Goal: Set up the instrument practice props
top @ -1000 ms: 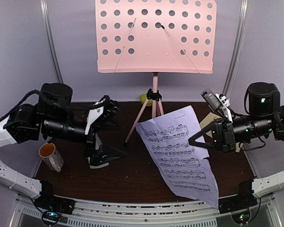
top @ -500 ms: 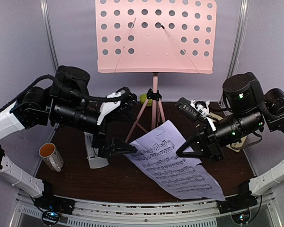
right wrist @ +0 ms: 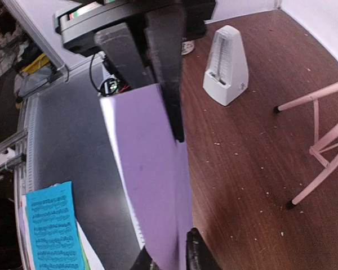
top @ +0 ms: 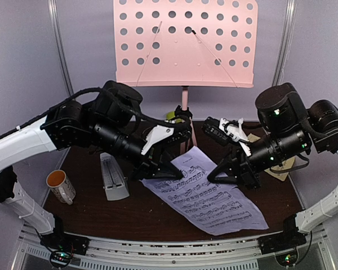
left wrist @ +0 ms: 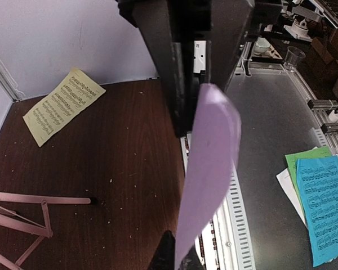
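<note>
The lavender page (top: 214, 197) is held well above the table (top: 158, 219), its long axis running from the near-right corner, close to the table's front edge, toward the far-left. Its far end is high above the wood where the 2 arms are meeting it. The left gripper (top: 172, 171) is pinching that far end from the left. In the left wrist view the page is coming out from between closed fingers and bowing downward. The right gripper (top: 219, 175) is opening slightly at the opposite side edge, and its own camera shows the page passing between its slightly parted fingers too. So both have the 1 page between their fingers, facing each other across its short width.

To the left of the page, the grey metronome (top: 114, 179) is standing upright, well apart from both grippers. The white mug (top: 60, 185) is sitting further left again. A pale-yellow page (left wrist: 65, 104) is lying flat on the wood by the wall.

Beyond the grippers, the pink music stand (top: 186, 42) is rising from its tripod legs, with its perforated desk far above and behind the held page. That looks like the relation that matters: the desk lies up and away from both grippers, roughly centred between them, the left one slightly nearer the mast. The page probably needs raising and turning until its long axis stands upright against the desk.
</note>
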Controlling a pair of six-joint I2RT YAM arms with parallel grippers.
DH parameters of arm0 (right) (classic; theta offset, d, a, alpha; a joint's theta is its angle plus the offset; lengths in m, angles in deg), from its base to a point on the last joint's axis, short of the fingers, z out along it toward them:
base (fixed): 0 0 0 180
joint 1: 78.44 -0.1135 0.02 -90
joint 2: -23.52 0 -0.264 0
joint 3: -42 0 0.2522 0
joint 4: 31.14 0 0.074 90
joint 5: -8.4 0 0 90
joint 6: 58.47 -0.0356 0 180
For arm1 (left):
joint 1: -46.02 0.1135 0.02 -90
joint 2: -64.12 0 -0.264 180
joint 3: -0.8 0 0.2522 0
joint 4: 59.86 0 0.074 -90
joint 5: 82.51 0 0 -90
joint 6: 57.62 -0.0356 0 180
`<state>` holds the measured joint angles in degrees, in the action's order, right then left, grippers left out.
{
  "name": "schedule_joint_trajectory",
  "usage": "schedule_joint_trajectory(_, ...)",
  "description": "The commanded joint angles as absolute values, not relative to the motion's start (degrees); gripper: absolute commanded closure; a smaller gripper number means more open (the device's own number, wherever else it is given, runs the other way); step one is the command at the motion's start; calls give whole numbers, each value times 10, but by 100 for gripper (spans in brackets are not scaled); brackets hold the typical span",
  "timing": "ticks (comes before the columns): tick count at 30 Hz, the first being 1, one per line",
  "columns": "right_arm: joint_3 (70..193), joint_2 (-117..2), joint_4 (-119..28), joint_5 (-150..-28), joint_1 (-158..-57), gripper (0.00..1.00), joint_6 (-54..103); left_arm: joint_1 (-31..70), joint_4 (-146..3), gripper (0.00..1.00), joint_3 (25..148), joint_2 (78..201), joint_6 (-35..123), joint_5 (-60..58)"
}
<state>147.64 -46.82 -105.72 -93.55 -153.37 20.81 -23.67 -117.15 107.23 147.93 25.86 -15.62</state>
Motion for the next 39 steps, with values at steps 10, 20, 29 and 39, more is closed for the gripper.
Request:
schedule_joint_trajectory(10,1250,-204,-874,-766,-1532,0,147,-167,-1000,100,977,1360,328,-219)
schedule_joint_trajectory(20,1087,-16,-775,-644,-1532,0,122,-105,-945,100,977,1325,372,-318)
schedule_joint_trajectory(29,1109,-102,-724,-679,-1533,21,187,-95,-878,100,974,1332,432,-366)
schedule_joint_trajectory(39,1134,-97,-748,-654,-1531,100,184,-67,-870,96,901,1319,463,-330)
